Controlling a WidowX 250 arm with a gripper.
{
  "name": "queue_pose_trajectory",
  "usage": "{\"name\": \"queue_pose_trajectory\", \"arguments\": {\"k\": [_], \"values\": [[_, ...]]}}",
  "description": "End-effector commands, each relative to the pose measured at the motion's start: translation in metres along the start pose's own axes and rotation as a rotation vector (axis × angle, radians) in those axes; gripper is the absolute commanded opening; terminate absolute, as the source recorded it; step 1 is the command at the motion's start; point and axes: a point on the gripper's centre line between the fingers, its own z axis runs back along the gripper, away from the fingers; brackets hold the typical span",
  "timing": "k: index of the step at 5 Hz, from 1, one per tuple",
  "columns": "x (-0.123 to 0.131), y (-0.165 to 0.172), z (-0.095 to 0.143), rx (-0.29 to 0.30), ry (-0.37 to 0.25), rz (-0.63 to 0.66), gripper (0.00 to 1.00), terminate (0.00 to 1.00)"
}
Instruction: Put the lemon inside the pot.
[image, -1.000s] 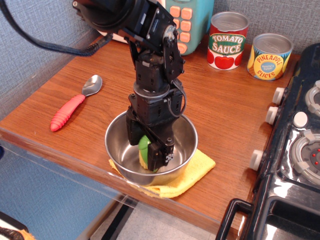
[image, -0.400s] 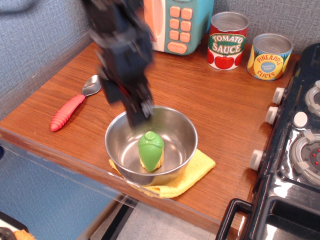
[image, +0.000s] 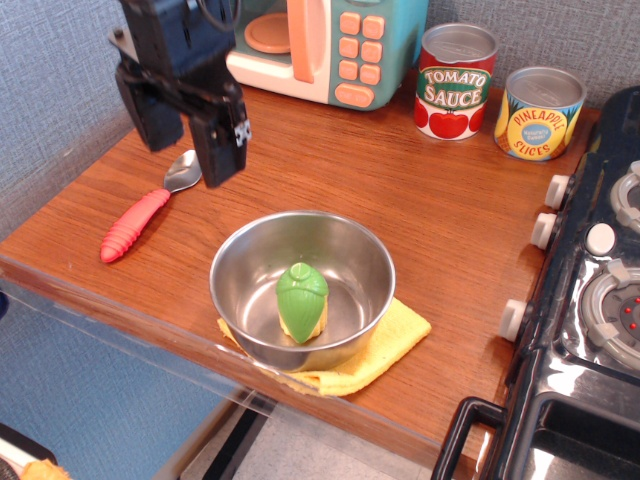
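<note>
The lemon (image: 302, 301), with a green leafy cap over a pale yellow body, lies inside the shiny steel pot (image: 232, 278) at the table's front middle. The pot stands on a yellow cloth (image: 398, 336). My gripper (image: 188, 140) hangs open and empty well above the table, up and to the left of the pot, over the spoon's bowl. Its two black fingers are apart with nothing between them.
A red-handled spoon (image: 140, 220) lies left of the pot. A toy microwave (image: 330, 45) stands at the back, with a tomato sauce can (image: 455, 82) and a pineapple can (image: 539, 112) to its right. A black toy stove (image: 590, 290) fills the right side.
My gripper let go of the lemon in the pot, then rose and moved left and back, away from the pot. The lemon stays in the pot.
</note>
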Motion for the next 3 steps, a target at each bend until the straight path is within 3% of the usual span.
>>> {"name": "queue_pose_trajectory", "arguments": {"k": [1,2,3], "values": [[-0.0132,0.0183,0.0029,0.054,0.021,0.066,1.00,0.00],[-0.0132,0.0183,0.0029,0.054,0.021,0.066,1.00,0.00],[-0.0132,0.0183,0.0029,0.054,0.021,0.066,1.00,1.00]]}}
